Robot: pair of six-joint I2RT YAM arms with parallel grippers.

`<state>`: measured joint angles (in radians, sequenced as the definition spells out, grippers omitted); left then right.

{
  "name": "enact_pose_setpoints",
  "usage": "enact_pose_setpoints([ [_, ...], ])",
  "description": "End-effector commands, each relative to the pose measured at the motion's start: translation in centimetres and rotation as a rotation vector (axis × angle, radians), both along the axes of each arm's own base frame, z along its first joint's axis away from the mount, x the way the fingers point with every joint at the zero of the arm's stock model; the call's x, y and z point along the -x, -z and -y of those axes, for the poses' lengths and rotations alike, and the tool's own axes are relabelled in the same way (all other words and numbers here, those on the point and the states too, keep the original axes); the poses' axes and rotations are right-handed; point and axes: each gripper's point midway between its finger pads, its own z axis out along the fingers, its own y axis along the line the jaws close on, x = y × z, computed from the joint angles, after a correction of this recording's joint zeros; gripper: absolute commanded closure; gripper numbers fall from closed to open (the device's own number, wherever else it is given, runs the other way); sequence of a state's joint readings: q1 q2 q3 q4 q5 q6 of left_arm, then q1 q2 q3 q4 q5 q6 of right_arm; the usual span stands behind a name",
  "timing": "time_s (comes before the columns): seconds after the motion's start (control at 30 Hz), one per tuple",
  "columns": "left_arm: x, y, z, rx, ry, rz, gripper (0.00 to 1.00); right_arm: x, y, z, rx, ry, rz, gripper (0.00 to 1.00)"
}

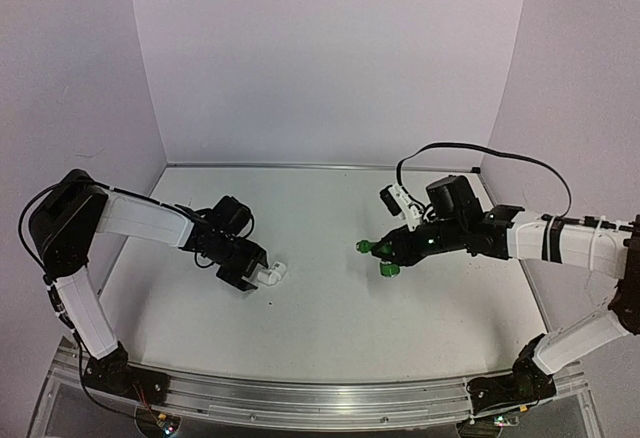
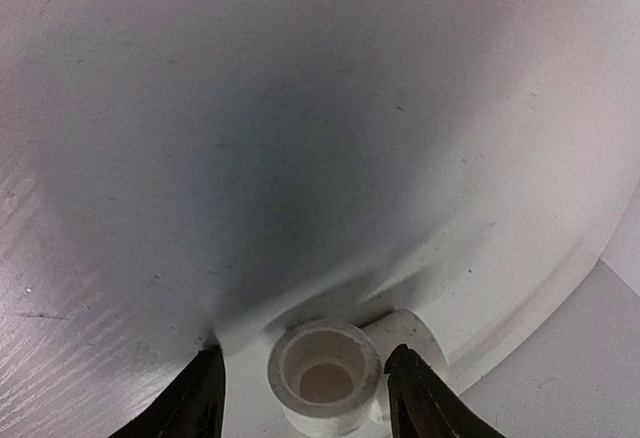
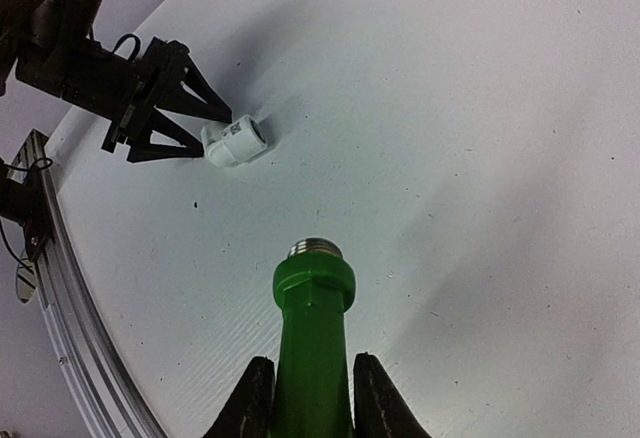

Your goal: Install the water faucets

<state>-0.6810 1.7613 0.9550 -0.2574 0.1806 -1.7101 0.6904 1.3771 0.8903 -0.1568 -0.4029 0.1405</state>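
My right gripper (image 3: 307, 393) is shut on the stem of the green faucet (image 3: 313, 308), held above the table with its silvery threaded end pointing toward the left arm. In the top view the faucet (image 1: 372, 248) sticks out of the right gripper (image 1: 392, 254) right of centre. The white fitting (image 2: 322, 373) lies on the table between the fingers of my left gripper (image 2: 305, 398), its round socket open toward the camera. From the right wrist view the left gripper (image 3: 205, 133) has its fingertips open around the fitting (image 3: 234, 142). A wide gap of table separates faucet and fitting (image 1: 274, 272).
White walls enclose the table (image 1: 330, 328) at the back and both sides. A metal rail (image 1: 320, 398) with the arm bases runs along the near edge. A black cable (image 1: 470, 148) loops over the right arm.
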Motion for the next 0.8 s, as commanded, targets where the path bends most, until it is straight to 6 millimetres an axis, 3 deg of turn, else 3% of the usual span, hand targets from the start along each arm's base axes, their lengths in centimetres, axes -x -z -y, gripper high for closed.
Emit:
enact_pose_setpoints([
  [0.0,-0.7,0.3,0.7,0.001,-0.085,-0.068,0.45,-0.5,-2.4,-0.1,-0.04,-0.003,0.108,1.0],
  [0.13,-0.2,1.0,1.4,0.008,-0.096,-0.114,0.52,-0.3,-2.2,-0.1,-0.043,-0.008,0.108,1.0],
  [0.2,0.2,1.2,1.4,0.003,-0.102,-0.134,0.62,-0.2,-2.1,-0.2,-0.049,-0.014,0.102,1.0],
  [0.37,1.4,0.5,-1.9,-0.177,-0.063,-0.141,0.81,0.0,-2.4,-0.3,-0.069,-0.022,0.111,1.0],
  [0.5,1.1,-2.8,-6.3,-0.548,0.151,-0.06,0.99,0.1,-2.4,-0.3,-0.08,-0.026,0.124,1.0],
  [0.67,3.5,-5.6,-12.2,-1.097,0.498,-0.092,1.0,0.4,-2.4,-0.1,-0.087,-0.026,0.134,1.0],
  [0.77,4.9,-6.6,-14.7,-1.35,0.639,-0.126,1.0,0.4,-2.7,0.0,-0.103,-0.025,0.152,1.0],
])
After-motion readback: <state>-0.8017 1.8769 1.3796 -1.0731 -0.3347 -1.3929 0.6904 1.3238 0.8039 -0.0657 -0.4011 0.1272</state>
